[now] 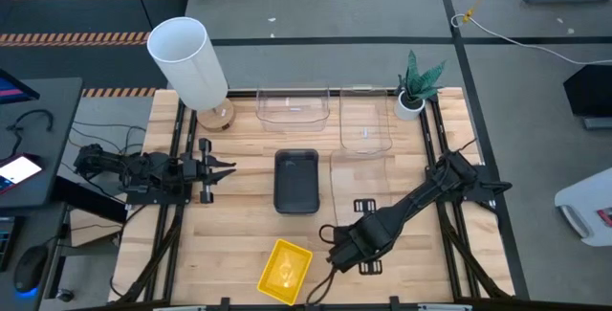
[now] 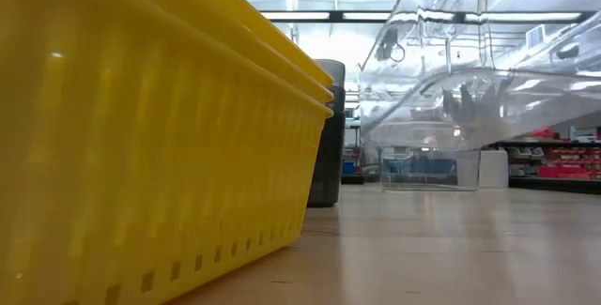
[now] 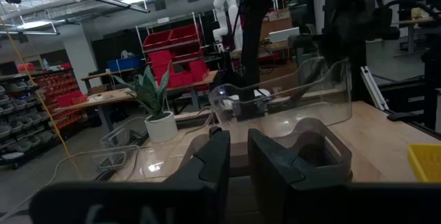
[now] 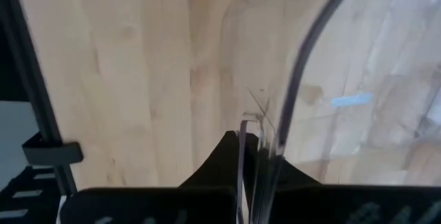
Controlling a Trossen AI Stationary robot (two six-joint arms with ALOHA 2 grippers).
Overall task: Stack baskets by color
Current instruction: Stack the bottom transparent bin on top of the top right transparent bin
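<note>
Two colours looked stacked, yellow baskets and grey baskets; right tool clenched a clear basket's rim, unstacked.

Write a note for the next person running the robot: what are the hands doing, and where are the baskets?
Right gripper: shut on the rim of a clear basket, mid-table on the right.
Left gripper: waiting at the left edge, holding nothing; fingers slightly apart.
Grey stack: table centre.
Yellow stack: near front edge; the low view shows nested rims.
Other clear baskets: one at back centre, one just right of it, still separate.
Done: grey and yellow look stacked.
Left: nest the three clear baskets.
</note>
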